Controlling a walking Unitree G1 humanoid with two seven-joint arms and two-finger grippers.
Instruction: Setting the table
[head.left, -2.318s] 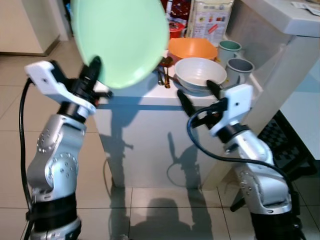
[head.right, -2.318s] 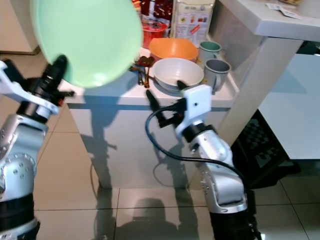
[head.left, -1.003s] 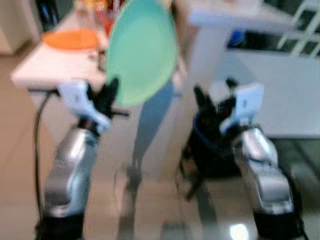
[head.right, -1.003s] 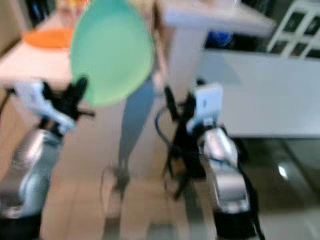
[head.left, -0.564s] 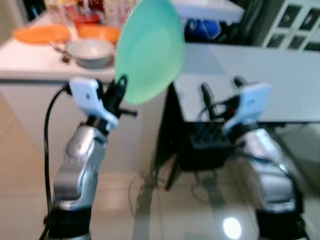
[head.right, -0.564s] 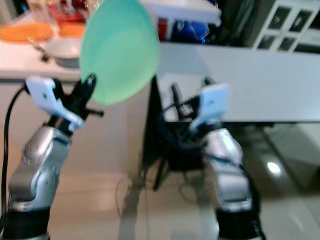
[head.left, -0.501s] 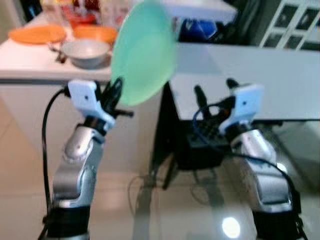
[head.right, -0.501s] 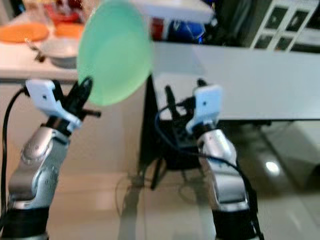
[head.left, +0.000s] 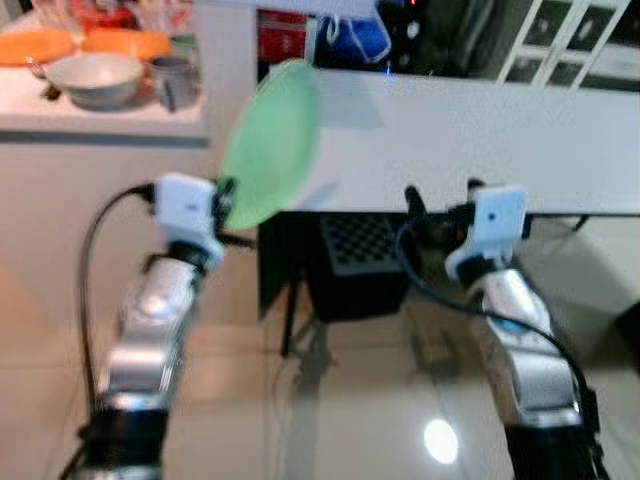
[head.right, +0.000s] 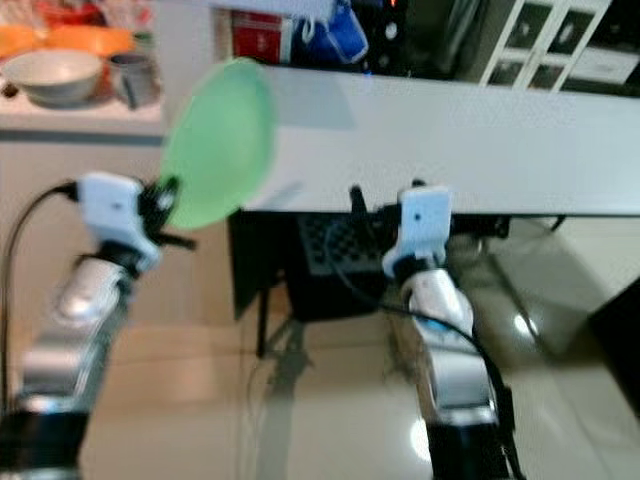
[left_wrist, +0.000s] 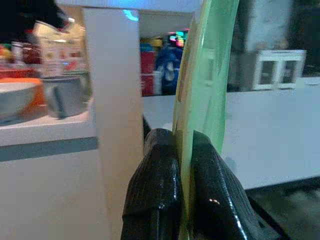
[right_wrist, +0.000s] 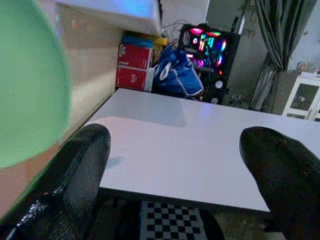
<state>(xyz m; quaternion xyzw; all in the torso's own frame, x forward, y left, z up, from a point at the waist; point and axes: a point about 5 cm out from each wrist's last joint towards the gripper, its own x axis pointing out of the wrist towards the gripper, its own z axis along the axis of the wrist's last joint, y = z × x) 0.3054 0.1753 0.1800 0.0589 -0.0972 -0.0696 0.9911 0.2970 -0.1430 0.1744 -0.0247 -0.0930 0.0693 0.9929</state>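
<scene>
Since the earlier frames the camera has swung from the counter to face the white table (head.left: 480, 140).
Green plate (head.left: 268, 150) stands on edge, clamped at its lower rim by the left gripper (left_wrist: 182, 165), before the table's near edge. Right gripper (right_wrist: 175, 165), fingers spread wide and empty, faces the tabletop. Grey bowl (head.left: 93, 78) and mug (head.left: 172, 80) sit on the counter at left.

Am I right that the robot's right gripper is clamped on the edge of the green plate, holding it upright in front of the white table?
Not quite: it is the left gripper, not the right, that is clamped on the edge of the green plate, holding it upright in front of the white table. The left wrist view shows its fingers pinching the rim. The right gripper is open and empty.
</scene>
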